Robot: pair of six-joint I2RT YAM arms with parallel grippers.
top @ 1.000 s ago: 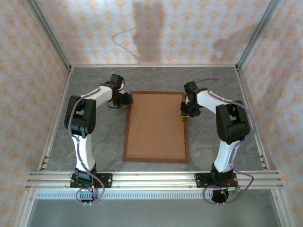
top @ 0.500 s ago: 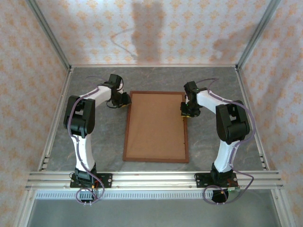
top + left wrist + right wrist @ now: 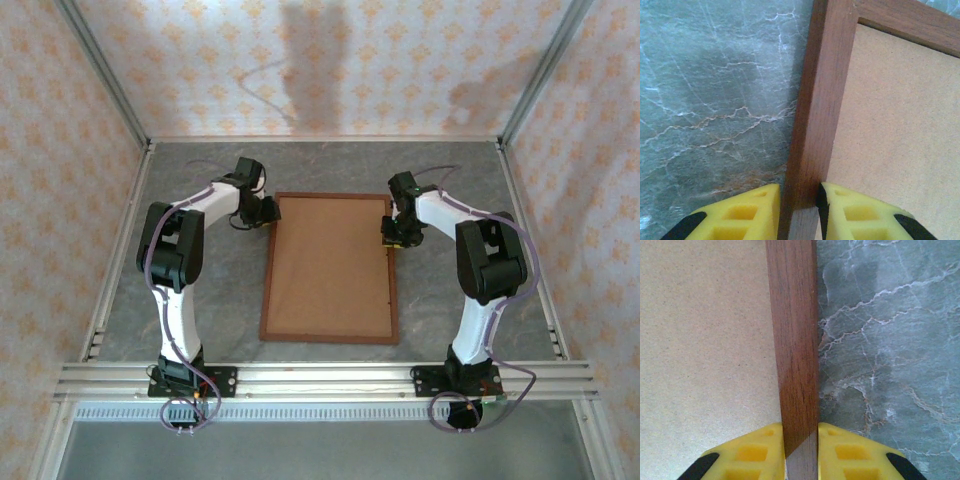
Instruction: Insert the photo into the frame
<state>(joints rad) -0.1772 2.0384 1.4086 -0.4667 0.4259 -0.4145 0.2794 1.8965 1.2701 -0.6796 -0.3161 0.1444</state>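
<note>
Frame [image 3: 330, 339]: thin reddish-brown wood moulding, lying flat on the grey marbled tabletop [image 3: 225, 300], plain brown backing board [image 3: 330, 265] facing up. Left end effector [image 3: 799, 210] is closed on one side rail, yellow fingers either side, a frame corner just ahead. Right end effector [image 3: 801, 450] grips the opposite rail likewise.

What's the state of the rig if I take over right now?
Left gripper: jaws astride the frame's left rail near the far corner, pads at the wood; can't tell if clamped.
Right gripper: shut on the right rail, far end.
Frame lies flat on the table, brown backing board facing up inside it.
Done: both grippers placed on opposite rails.
Left: can't tell whether the photo is under the board; probably lift or flip the frame to check.
</note>
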